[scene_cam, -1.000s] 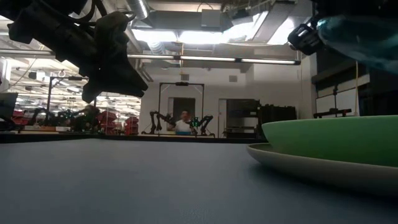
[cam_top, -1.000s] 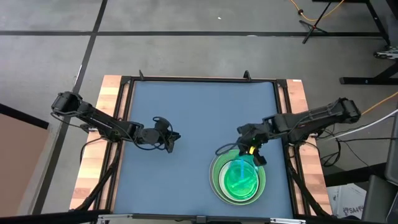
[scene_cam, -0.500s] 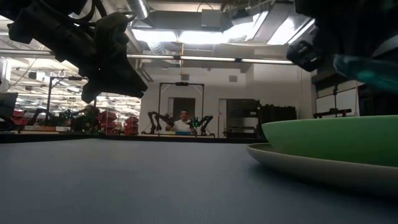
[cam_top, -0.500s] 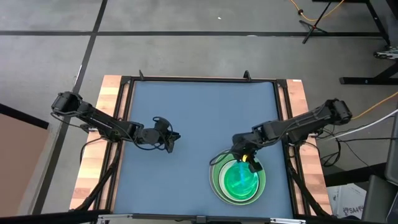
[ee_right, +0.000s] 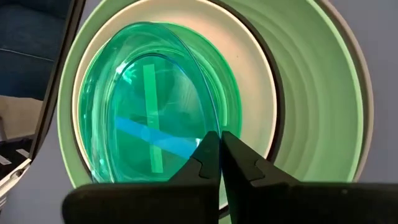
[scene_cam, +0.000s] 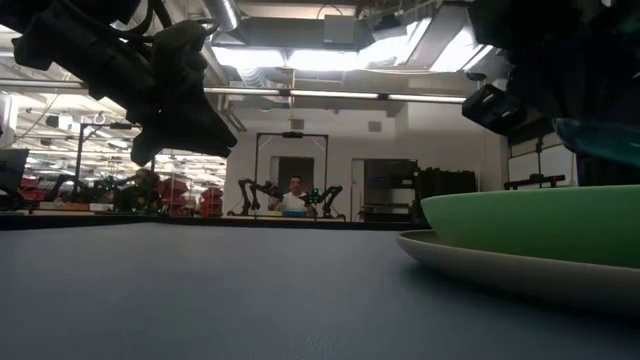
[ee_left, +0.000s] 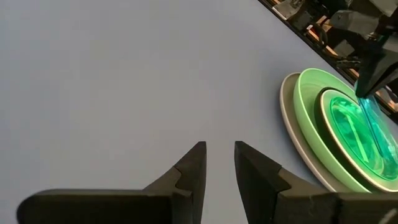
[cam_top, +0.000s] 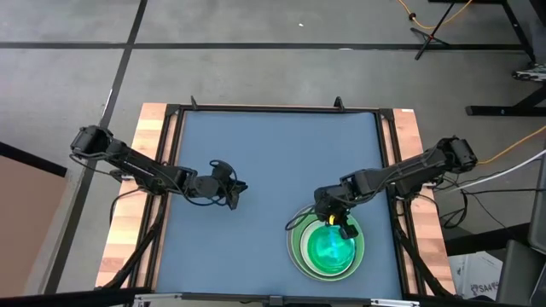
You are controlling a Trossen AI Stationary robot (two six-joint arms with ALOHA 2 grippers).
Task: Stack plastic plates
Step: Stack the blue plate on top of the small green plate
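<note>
Right claw (ee_right: 219, 144) clamped on the rim of the translucent blue plate (ee_right: 134, 134), held tilted just over the stack (cam_top: 328, 247) at the right near part of the blue bench (cam_top: 256, 153); stack from the bottom: grey plate (ee_left: 292, 118), light green plate (ee_right: 311, 87), black plate (ee_left: 326, 122) rim, white plate (ee_right: 249, 81), green translucent plates (ee_right: 102, 106); left claw (ee_left: 219, 155) hovers over bare bench mid-left, fingers slightly apart, holding nothing; person (scene_cam: 295, 195) in the room far behind.
</note>
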